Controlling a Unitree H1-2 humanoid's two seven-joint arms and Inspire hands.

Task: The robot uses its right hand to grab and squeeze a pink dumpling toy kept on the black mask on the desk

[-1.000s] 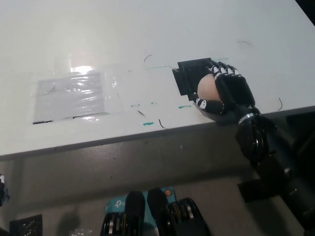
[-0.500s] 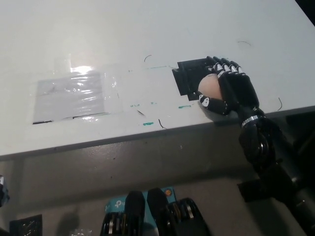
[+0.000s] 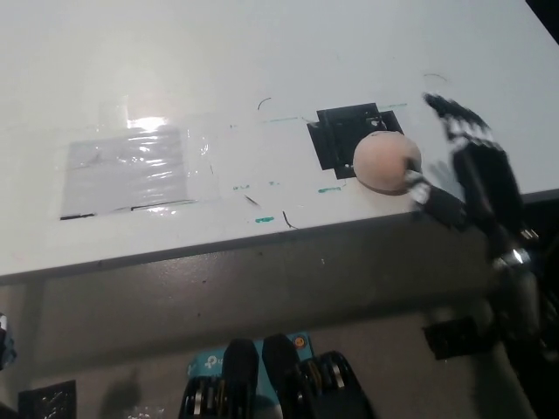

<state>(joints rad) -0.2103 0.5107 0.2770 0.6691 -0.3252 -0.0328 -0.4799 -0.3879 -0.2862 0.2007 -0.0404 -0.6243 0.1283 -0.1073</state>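
A round pink dumpling toy (image 3: 386,162) rests on the white desk, half on the lower right corner of the black mask (image 3: 345,135). My black right hand (image 3: 467,170) is just right of the toy, blurred, its fingers spread apart and holding nothing. One fingertip lies close to the toy's right side. My white left hand shows only as a sliver at the lower left edge (image 3: 4,336); its fingers are out of sight.
A shiny clear plastic sheet (image 3: 127,170) is taped flat on the desk at the left. Green tape marks (image 3: 262,218) lie near the desk's front edge (image 3: 262,244). Below the edge is grey floor with a teal-labelled box (image 3: 210,360).
My right hand was closed around the pink toy; it has let go and pulled back to the right, fingers spread. The toy now lies uncovered on the mask's corner.
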